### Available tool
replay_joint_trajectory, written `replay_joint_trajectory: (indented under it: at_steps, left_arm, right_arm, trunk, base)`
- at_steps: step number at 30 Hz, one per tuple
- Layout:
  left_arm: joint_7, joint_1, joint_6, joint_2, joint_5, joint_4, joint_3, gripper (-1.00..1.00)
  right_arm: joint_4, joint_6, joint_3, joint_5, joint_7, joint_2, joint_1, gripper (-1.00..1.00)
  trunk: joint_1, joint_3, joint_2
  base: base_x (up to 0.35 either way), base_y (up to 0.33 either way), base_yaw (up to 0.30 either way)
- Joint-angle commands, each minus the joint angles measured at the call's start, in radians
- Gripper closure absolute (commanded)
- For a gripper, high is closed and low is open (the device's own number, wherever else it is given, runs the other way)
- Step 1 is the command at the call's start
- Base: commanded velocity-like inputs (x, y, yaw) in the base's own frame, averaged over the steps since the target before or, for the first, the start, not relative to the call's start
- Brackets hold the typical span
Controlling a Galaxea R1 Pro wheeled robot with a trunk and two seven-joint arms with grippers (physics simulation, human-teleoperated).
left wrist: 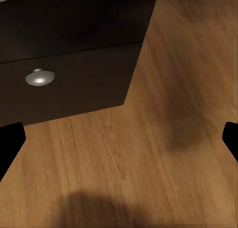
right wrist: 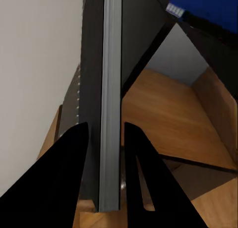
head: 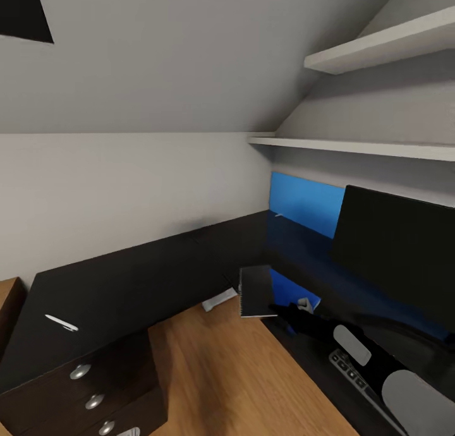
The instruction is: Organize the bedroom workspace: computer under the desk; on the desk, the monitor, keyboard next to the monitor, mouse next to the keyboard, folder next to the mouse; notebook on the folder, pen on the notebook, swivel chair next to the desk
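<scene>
- Nearest your head camera: slim silver-grey keyboard with dark keys (head: 363,379), lying on the large black-topped L-shaped desk (head: 158,265) before the wide thin black monitor (head: 398,253).
- Right gripper (right wrist: 105,139): jaws clamped on the edge of the dark-covered spiral notebook (head: 256,292), which you hold just above the desk's front edge.
- Flat bright blue folder (head: 291,287): on the desk, just behind the notebook.
- Handling, as a judgement: the notebook looks light, thin and stiff enough; keep your pinch on the edge and lay it flat.
- Thin white pen (head: 61,323): well apart, on the desk's left wing; likely slippery.
- Left gripper (left wrist: 119,139): jaws apart, over wooden floor (left wrist: 148,153), holding nothing.
</scene>
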Motion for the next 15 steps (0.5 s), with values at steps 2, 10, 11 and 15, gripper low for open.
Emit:
replay_joint_trajectory:
  at_steps: [2, 10, 11, 15]
  left_arm:
    - [-0.002, -0.001, -0.003, -0.001, 0.0, 0.0, 0.004, -1.0]
    - [-0.002, -0.001, -0.002, -0.001, 0.0, 0.002, 0.004, -1.0]
    - [-0.002, -0.001, -0.002, -0.001, 0.0, 0.002, 0.004, -1.0]
    - [-0.002, -0.001, -0.003, -0.001, 0.0, 0.002, 0.004, -1.0]
  right_arm:
    - [0.002, 0.004, 0.006, -0.01, 0.001, -0.01, -0.001, 1.0]
    - [0.009, 0.004, 0.007, -0.011, 0.001, -0.025, -0.001, 1.0]
    - [0.009, 0.004, 0.007, -0.011, 0.001, -0.025, -0.001, 1.0]
    - [0.01, 0.004, 0.006, -0.011, 0.002, -0.026, -0.001, 1.0]
  trunk:
    - [0.0, -0.001, -0.001]
    - [0.0, -0.001, -0.001]
    - [0.0, -0.001, -0.001]
    - [0.0, -0.001, -0.001]
  base:
    - [0.162, -0.187, -0.005]
    - [0.06, -0.066, -0.001]
    - [0.01, -0.011, 0.0]
    - [0.05, -0.04, 0.0]
